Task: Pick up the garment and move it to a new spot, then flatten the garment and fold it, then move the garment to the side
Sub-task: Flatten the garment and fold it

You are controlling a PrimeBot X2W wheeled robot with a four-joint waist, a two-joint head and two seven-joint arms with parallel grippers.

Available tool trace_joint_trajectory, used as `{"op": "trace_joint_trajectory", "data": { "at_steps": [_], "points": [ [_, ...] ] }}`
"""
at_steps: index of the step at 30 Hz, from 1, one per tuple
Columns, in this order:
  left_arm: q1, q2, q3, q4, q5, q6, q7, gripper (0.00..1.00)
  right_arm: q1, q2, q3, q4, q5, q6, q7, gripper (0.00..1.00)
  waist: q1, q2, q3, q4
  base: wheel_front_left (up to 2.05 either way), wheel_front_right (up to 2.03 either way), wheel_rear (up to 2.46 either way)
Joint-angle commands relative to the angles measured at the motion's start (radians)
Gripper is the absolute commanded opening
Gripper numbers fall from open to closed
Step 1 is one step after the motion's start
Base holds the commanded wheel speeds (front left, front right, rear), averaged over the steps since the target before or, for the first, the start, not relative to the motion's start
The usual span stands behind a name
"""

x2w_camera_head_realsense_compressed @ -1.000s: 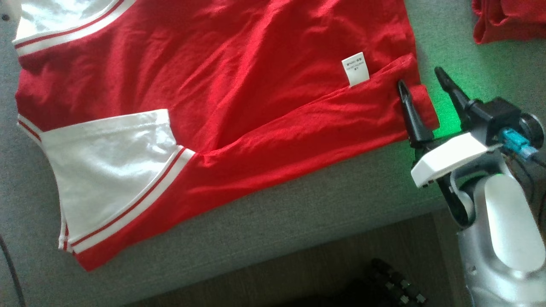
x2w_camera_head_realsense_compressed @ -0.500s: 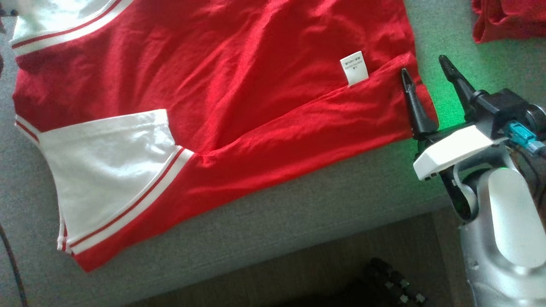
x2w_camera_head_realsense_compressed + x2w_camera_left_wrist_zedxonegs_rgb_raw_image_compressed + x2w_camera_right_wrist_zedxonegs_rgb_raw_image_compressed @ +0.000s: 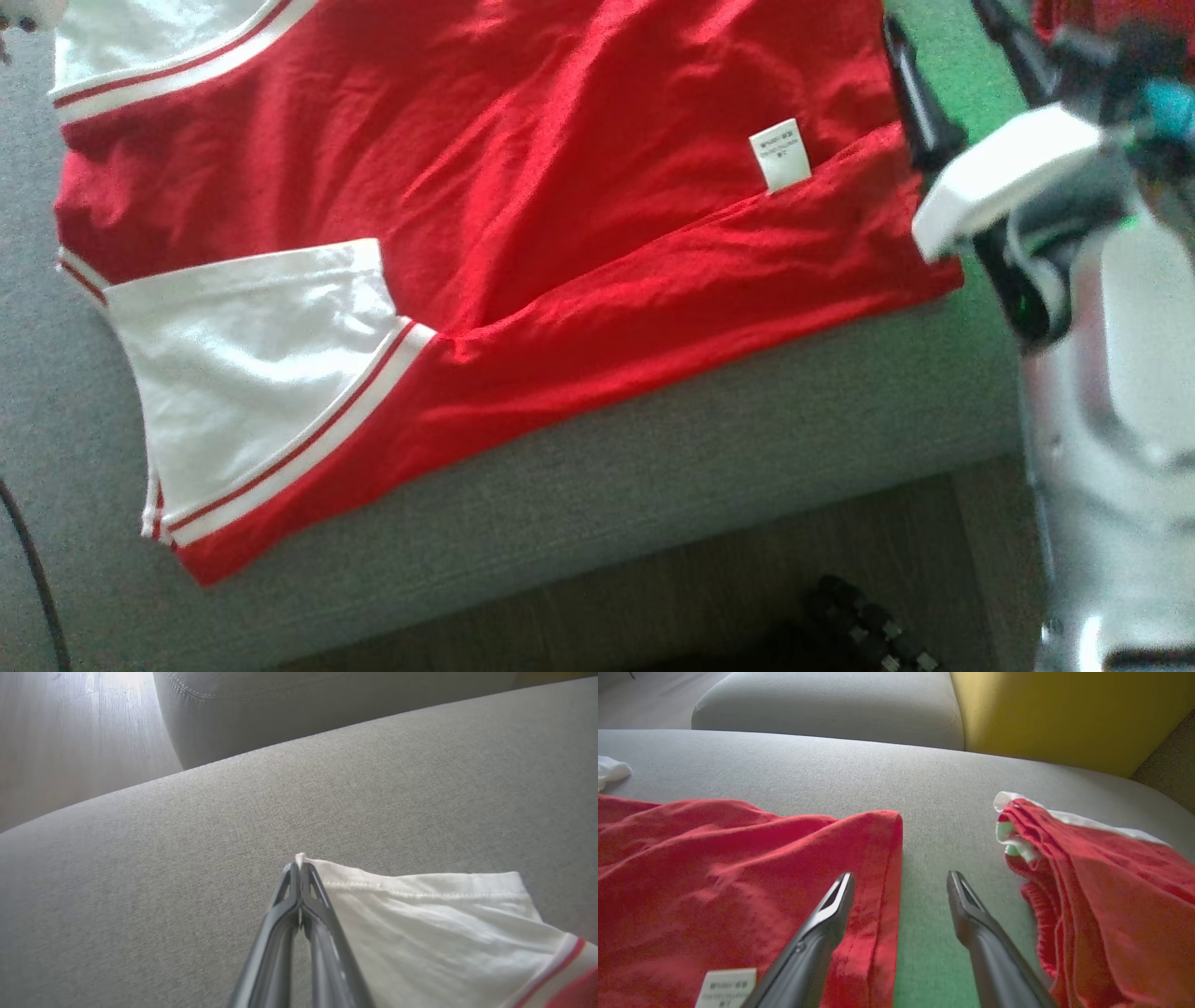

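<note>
The garment (image 3: 560, 187) is a red shirt with white sleeves (image 3: 252, 364) and a white label (image 3: 780, 154). It lies spread over the grey sofa seat (image 3: 653, 485). In the left wrist view my left gripper (image 3: 299, 868) is shut on the corner of a white sleeve (image 3: 420, 933), which rests on the seat. My right gripper (image 3: 952, 42) is open at the garment's right hem. In the right wrist view the right gripper (image 3: 901, 876) has one finger over the red cloth (image 3: 714, 858) and the other over bare seat.
A second bunched red and white cloth (image 3: 1101, 896) lies just right of my right gripper. A yellow cushion (image 3: 1064, 714) and a grey cushion (image 3: 831, 704) stand behind. The seat's front edge drops to wooden floor (image 3: 653, 607), where a dark object (image 3: 859, 625) lies.
My right gripper, still open, has moved farther along the garment's right hem, away from the seat's front edge. My left gripper has shut on the sleeve corner. The head view has shifted slightly.
</note>
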Motion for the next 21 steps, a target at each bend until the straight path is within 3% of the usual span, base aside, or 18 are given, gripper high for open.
{"op": "trace_joint_trajectory", "data": {
  "at_steps": [1, 10, 19, 21],
  "points": [
    [-0.041, 0.056, 0.016, -0.033, -0.007, 0.001, -0.012, 0.0, -0.043, 0.01, 0.013, -0.011, 0.005, -0.001, 0.028, 1.0, 0.0, 0.0, -0.003, 0.007, 0.0, 0.0, 0.0],
    [-0.065, 0.057, -0.041, -0.04, -0.044, 0.001, -0.04, 0.0, -0.315, 0.01, -0.025, 0.249, 0.067, -0.001, 0.207, 1.0, 0.0, 0.0, 0.007, 0.044, 0.0, 0.0, 0.0],
    [-0.082, 0.056, -0.096, -0.031, -0.064, 0.001, -0.059, 0.0, -0.441, 0.011, 0.01, 0.451, 0.1, -0.001, 0.228, 1.0, 0.0, 0.0, 0.015, 0.058, 0.0, 0.0, 0.0],
    [-0.085, 0.054, -0.108, -0.027, -0.07, 0.001, -0.063, 0.0, -0.458, 0.011, 0.024, 0.487, 0.11, -0.001, 0.222, 0.9, 0.0, 0.0, 0.016, 0.059, 0.0, 0.0, 0.0]
  ]
}}
